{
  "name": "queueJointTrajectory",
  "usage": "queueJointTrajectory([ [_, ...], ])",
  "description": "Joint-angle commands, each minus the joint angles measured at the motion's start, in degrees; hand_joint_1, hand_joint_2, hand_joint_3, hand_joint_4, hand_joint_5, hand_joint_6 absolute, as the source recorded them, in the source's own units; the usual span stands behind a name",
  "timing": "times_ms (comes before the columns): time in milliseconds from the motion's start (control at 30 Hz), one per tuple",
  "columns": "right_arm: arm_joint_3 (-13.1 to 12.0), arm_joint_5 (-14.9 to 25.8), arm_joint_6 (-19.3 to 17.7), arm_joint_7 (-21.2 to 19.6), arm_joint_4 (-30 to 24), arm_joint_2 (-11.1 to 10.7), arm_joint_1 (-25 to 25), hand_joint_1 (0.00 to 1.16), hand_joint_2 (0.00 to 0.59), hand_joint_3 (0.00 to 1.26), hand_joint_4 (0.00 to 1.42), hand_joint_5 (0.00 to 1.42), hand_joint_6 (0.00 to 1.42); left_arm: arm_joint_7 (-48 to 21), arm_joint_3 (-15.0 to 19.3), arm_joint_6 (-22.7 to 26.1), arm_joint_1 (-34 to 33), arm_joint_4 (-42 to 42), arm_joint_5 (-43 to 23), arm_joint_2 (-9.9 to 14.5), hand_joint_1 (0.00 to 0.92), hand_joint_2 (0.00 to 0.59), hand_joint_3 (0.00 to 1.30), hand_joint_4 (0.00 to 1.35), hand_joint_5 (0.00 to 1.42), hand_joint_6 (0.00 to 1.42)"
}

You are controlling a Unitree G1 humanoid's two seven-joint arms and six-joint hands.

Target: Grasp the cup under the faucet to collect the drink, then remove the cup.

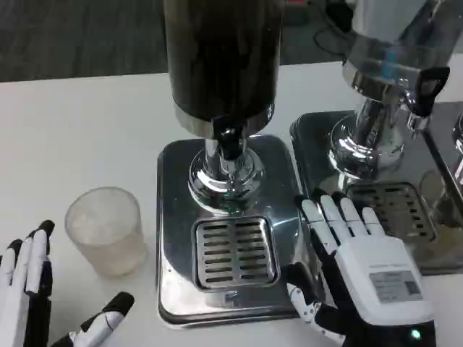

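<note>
White table (79, 137). Dark cylindrical drink dispenser (221, 58) with black faucet (228, 141), on a polished steel base (173, 238) with slotted drip grate (235, 251). Right hand (358, 271): fingers apart, empty, at the base's right edge. Left hand (32, 296): fingers spread, empty. Frosted translucent plastic cup (107, 230): upright on the table, left of the base, near the left hand.

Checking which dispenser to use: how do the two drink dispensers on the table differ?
The middle dispenser has a dark body and a black tap; the right dispenser looks pale and clear, its tap black too. The middle one sits with its top out of view, facing the robot; the right one is cut off by the picture's edge. Both stand on shiny metal bases with slotted drip grates.
</note>
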Motion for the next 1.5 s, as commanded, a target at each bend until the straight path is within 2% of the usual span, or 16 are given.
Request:
queueJointTrajectory([
  [33, -0.2, -0.3, 0.1, -0.2, -0.1, -0.2, -0.1, 0.45, 0.472, 0.06, 0.0, 0.0, 0.0, -0.2, -0.2, -0.3, -0.3, 0.7, -0.2, 0.4, 0.0, 0.116, 0.0, 0.0, 0.0, 0.0],
  [300, -0.2, -0.2, 0.1, 0.2, 0.3, -0.1, -1.0, 0.45, 0.472, 0.06, 0.0, 0.0, 0.0, 0.3, 0.0, -0.2, -0.6, 1.0, -0.4, 0.2, 0.0, 0.116, 0.0, 0.0, 0.0, 0.0],
  [533, 0.5, -0.8, 1.0, -0.1, 1.3, 0.6, -1.2, 0.45, 0.472, 0.06, 0.0, 0.0, 0.0, 2.9, 2.5, -1.1, -0.9, 1.5, -0.9, 0.6, 0.0, 0.117, 0.0, 0.0, 0.0, 0.01],
  [633, 0.9, -1.2, 1.6, -0.5, 1.4, 1.2, -1.1, 0.45, 0.472, 0.06, 0.0, 0.0, 0.0, 4.0, 3.9, -0.9, -1.6, 1.0, 0.2, 1.5, 0.0, 0.136, 0.0, 0.03, 0.15, 0.3],
  [667, 0.8, -1.1, 1.7, -0.8, 1.5, 1.4, -1.0, 0.45, 0.472, 0.06, 0.0, 0.0, 0.0, 4.5, 4.5, -0.7, -1.8, 0.6, 0.6, 1.6, 0.0, 0.142, 0.0, 0.04, 0.17, 0.34],
  [700, 0.8, -1.0, 1.8, -0.9, 1.6, 1.5, -1.0, 0.45, 0.472, 0.06, 0.0, 0.0, 0.0, 4.4, 5.0, -0.6, -2.3, 0.6, 0.2, 1.7, 0.0, 0.136, 0.0, 0.01, 0.13, 0.27],
  [767, 1.0, -1.4, 2.1, -1.4, 1.7, 2.0, -1.0, 0.45, 0.472, 0.06, 0.0, 0.0, 0.0, 2.7, 5.6, -0.9, -4.3, 2.8, -1.7, 2.7, 0.0, 0.098, 0.0, 0.0, 0.01, 0.03],
  [867, 1.3, -1.7, 2.6, -2.0, 2.2, 2.8, -0.9, 0.45, 0.472, 0.05, 0.0, 0.0, 0.01, 1.4, 5.5, -2.2, -7.0, 7.2, -3.8, 4.3, 0.0, 0.032, 0.0, 0.0, 0.0, 0.0],
  [933, 1.3, -1.7, 2.9, -2.4, 2.3, 3.0, -0.7, 0.45, 0.472, 0.05, 0.0, 0.0, 0.01, 0.9, 4.9, -4.1, -9.2, 10.4, -5.9, 4.8, 0.0, 0.003, 0.0, 0.0, 0.0, 0.0],
  [1100, 1.7, -2.1, 3.9, -3.3, 2.4, 3.6, -0.2, 0.45, 0.472, 0.05, 0.0, 0.0, 0.01, -0.7, 3.1, -12.0, -16.1, 22.7, -12.4, 5.8, 0.0, 0.0, 0.0, 0.0, 0.0, 0.0],
  [1433, 2.6, -2.0, 4.8, -3.9, 2.4, 3.6, -0.1, 0.45, 0.472, 0.05, 0.0, 0.0, 0.02, 2.5, -0.4, -23.1, -24.3, 37.7, -14.0, 5.4, 0.002, 0.0, 0.0, 0.0, 0.0, 0.0],
  [1500, 2.8, -1.9, 4.8, -3.9, 2.4, 3.7, 0.1, 0.45, 0.472, 0.05, 0.0, 0.0, 0.02, 3.4, -0.8, -24.5, -25.6, 39.7, -14.2, 5.3, 0.043, 0.0, 0.0, 0.0, 0.0, 0.0],
])
